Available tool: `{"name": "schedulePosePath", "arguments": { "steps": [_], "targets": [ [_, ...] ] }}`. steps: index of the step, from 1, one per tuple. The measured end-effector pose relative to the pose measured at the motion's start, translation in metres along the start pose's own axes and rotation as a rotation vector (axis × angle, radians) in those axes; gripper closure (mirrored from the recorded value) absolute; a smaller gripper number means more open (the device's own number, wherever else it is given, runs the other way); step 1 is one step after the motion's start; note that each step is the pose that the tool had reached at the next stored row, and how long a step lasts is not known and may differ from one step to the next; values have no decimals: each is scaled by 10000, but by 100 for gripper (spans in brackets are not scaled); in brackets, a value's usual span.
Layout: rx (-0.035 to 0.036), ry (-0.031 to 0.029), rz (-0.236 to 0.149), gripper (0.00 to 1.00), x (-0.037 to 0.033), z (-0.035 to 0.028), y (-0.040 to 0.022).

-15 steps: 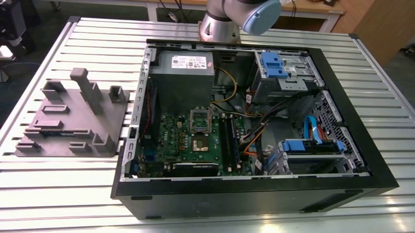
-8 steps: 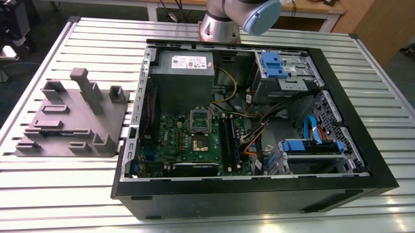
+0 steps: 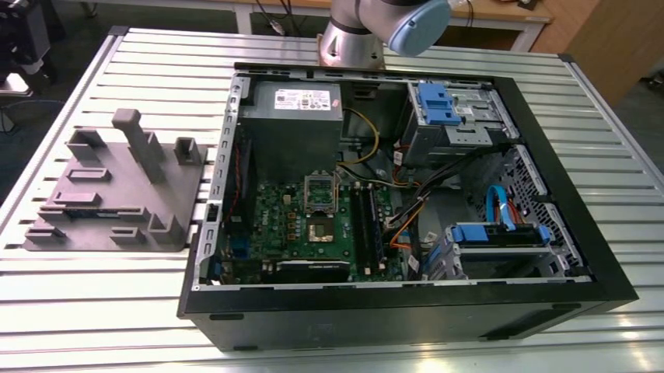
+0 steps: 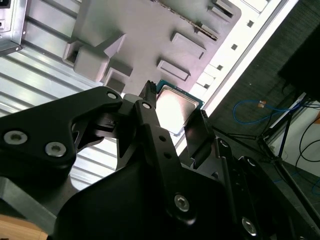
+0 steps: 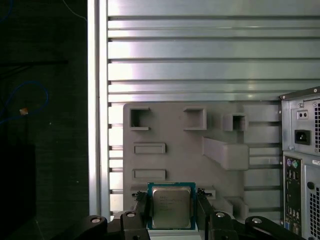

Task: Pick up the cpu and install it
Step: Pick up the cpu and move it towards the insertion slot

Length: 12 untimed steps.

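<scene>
The cpu point(image 5: 171, 206), a small square chip with a silver-grey metal top and a green-blue rim, sits between the two black fingertips of my gripper point(image 5: 172, 210), which is shut on its opposite edges. In the second wrist view the cpu point(image 4: 176, 106) shows the same way inside the gripper point(image 4: 175, 114). It hangs well above the grey fixture block point(image 5: 190, 150), which lies far below on the slatted table. In the exterior view the green motherboard point(image 3: 280, 221) lies inside the open computer case, with its dark square socket point(image 3: 322, 227) uncovered and the metal latch plate point(image 3: 319, 189) folded back.
The black case point(image 3: 415, 311) stands at the exterior view's right of the fixture block point(image 3: 114, 194). Inside are a power supply point(image 3: 294, 105), blue drive cages point(image 3: 456, 109) and loose cables point(image 3: 415, 210). The arm's base point(image 3: 358, 35) stands behind the case. The case's rear panel point(image 5: 302, 160) shows beside the fixture.
</scene>
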<state>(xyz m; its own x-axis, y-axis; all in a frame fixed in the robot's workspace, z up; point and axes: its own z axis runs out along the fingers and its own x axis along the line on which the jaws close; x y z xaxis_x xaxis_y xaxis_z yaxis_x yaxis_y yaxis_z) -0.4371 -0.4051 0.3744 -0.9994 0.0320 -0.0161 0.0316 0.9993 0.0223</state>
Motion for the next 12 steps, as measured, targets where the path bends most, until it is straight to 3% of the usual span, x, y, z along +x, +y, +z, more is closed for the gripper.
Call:
{"name": "schedulePosePath", "arguments": {
  "steps": [12],
  "targets": [
    [0, 0, 0, 53, -27, 0, 1]
  ]
}}
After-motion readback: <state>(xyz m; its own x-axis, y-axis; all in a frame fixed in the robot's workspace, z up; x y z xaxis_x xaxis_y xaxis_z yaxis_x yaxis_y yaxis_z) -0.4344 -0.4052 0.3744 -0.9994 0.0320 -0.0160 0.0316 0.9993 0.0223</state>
